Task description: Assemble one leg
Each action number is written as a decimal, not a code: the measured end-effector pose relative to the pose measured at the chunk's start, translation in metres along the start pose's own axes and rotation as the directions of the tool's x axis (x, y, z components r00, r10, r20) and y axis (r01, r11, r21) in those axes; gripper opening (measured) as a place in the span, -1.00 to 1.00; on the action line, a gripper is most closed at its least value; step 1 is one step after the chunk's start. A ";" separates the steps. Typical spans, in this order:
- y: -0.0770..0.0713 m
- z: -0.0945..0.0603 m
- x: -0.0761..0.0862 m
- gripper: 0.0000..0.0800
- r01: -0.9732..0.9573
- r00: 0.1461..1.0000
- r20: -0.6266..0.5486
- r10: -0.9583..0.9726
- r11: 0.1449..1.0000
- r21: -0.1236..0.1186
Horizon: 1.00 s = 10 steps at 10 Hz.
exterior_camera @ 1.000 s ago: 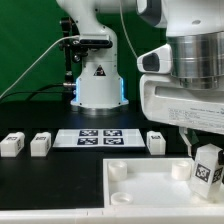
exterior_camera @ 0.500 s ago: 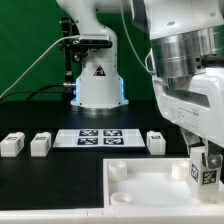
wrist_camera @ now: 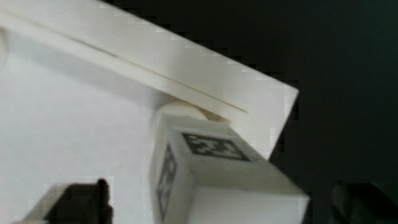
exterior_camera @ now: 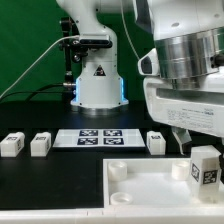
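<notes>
A: Gripper (wrist_camera: 222, 203) status?

B: Spread wide. Wrist cam shows both fingers (wrist_camera: 80, 200) as dark stubs, one on each side of the leg (wrist_camera: 214, 165), w/ a clear gap on both sides. Not pinching anything.

A: So where's the leg exactly?

B: Directly under the hand, centred betw. the fingertips, standing upright on the white panel (exterior_camera: 140, 182). It has b/w tags on more than one face, and in the exterior view one tag faces the cam.

A: Which part of the panel?

B: By a corner. Wrist cam has the panel's raised rim and corner just past the block. From outside, the leg is just beside a round socket (exterior_camera: 180, 168), on the exterior view's right of it. Can't tell if it's seated in anything or just resting on the surface.

A: Hand pressing on it from above?

B: Doesn't look so. The bulk of the hand sits above the block's top.

A: Anything else around?

B: All away from the hand, toward the exterior view's left. The marker board (exterior_camera: 98, 137) lies flat on the black table (exterior_camera: 40, 175). One small white block (exterior_camera: 155, 141) is just beside the board on the hand's side. A second block (exterior_camera: 40, 144) and a third block (exterior_camera: 11, 143) sit past the board's far end. Robot base (exterior_camera: 97, 85) stands behind the board.
</notes>
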State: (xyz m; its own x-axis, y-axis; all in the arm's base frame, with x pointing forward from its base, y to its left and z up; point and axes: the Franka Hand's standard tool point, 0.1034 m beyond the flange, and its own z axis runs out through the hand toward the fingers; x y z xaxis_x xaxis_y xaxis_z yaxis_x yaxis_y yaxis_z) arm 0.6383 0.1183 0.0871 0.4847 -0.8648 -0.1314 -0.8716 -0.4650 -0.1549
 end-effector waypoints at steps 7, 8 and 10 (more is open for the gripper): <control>-0.002 0.005 -0.003 0.62 0.809 0.586 -0.007 -0.810 0.586 -0.054; -0.001 0.007 -0.002 0.62 0.848 0.527 -0.003 -0.850 0.526 -0.061; -0.001 0.007 -0.002 0.39 0.836 0.546 -0.003 -0.838 0.545 -0.058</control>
State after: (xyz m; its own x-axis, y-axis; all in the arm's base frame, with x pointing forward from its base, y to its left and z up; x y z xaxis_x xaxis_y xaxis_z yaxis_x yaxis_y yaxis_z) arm 0.6389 0.1223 0.0806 0.9946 -0.0835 0.0613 -0.0744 -0.9877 -0.1377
